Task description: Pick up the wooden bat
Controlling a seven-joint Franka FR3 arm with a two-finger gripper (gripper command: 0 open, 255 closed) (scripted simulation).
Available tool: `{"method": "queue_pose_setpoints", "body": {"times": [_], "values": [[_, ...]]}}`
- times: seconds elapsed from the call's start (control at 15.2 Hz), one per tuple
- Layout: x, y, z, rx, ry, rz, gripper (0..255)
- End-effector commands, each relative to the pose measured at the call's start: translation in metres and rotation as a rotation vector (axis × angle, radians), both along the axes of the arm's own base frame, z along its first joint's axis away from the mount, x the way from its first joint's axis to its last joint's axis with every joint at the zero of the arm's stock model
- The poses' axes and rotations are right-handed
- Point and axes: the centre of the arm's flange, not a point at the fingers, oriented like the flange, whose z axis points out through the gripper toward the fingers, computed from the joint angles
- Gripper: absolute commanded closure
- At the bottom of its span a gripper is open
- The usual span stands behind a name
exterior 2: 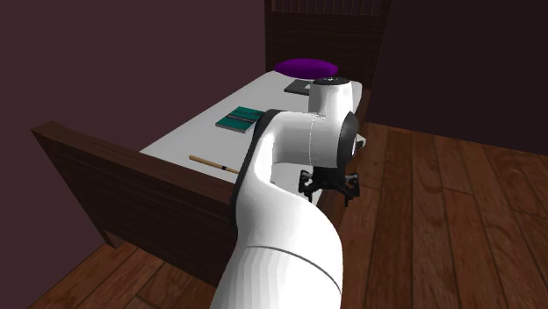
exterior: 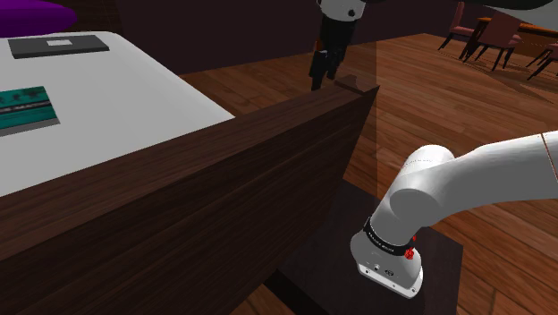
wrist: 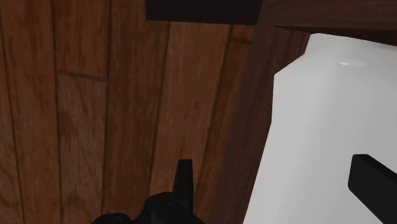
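Gripper (wrist: 280, 191) spread wide, holding nothing; bat (exterior 2: 211, 162) lies on white bed (exterior 2: 189, 133)

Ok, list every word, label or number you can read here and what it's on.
Nothing reads clearly.
Teal book: pale marks on the cover, too blurred to read.
Dark grey book: a pale label, no legible text.
Black band on the arm: tiny lettering, too small to read.

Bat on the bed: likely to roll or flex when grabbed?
The bat is a slim, straight stick lying flat on the white bed, so it probably rolls if nudged sideways. It looks like tan wood with no sag, so likely stiff. Being long and thin, it is probably light but may tip if gripped near one end.
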Motion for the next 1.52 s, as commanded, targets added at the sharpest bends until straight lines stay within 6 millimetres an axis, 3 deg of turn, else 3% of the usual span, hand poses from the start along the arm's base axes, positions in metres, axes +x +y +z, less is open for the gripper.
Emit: {"method": "queue_pose_setpoints", "body": {"times": [0.0,0.66,1.45], "values": [[0.0,0.0,0.0,0.0,0.0,0.0,0],[0.11,0.061,-0.029,0.027,0.036,0.316,0],[0.207,0.175,-0.065,0.06,0.079,0.696,0]]}}
